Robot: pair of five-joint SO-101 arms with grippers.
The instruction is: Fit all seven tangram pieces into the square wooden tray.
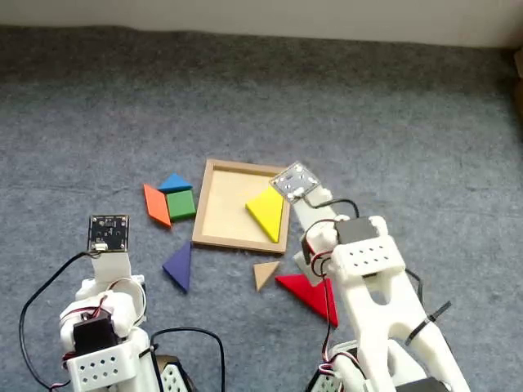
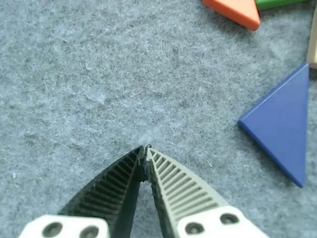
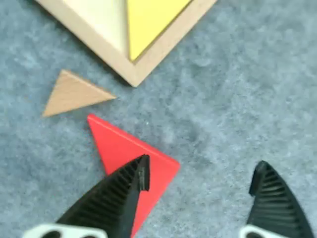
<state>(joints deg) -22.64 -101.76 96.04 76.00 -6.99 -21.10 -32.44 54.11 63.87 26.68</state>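
Centre the released right tool [image 3: 202, 173] over the red triangle [image 3: 126, 148], lying under one finger, short of the tray [image 3: 163, 47]. Lower squarely, pinch across its edges. Leave clenched left tool [image 2: 146, 151] by blue triangle [image 2: 282, 134].

Yellow triangle [image 1: 267, 211] in tray [image 1: 202, 204]; 6 pieces [image 1: 181, 205] outside.

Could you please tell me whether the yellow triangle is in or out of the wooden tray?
In: the yellow triangle lies flat within the rim of the wooden tray, against one side.
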